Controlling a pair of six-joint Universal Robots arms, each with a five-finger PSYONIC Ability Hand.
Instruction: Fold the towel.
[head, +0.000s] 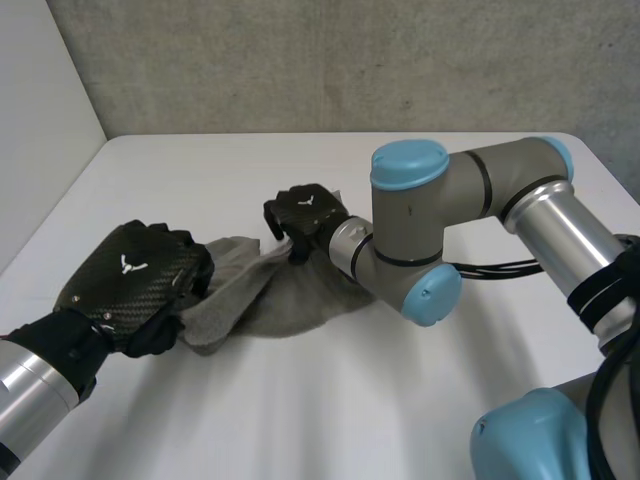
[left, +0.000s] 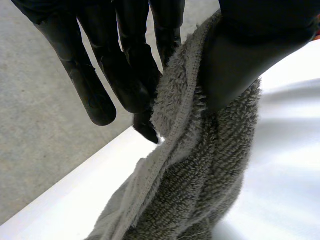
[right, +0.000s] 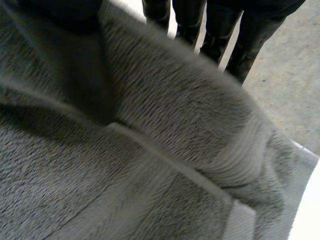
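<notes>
- A white table (head: 330, 400) with a smooth, matte top spreads across the scene; its far edge runs straight between rounded corners.
- A grey, speckled wall (head: 330, 60) rises just behind the table's far edge.
- A plain white panel (head: 35, 110) stands beside the table's left side and meets the grey wall at the corner.
- In the left wrist view, a bright stretch of the table (left: 295, 165) borders a grey mottled surface (left: 35, 150) beyond its edge.
</notes>
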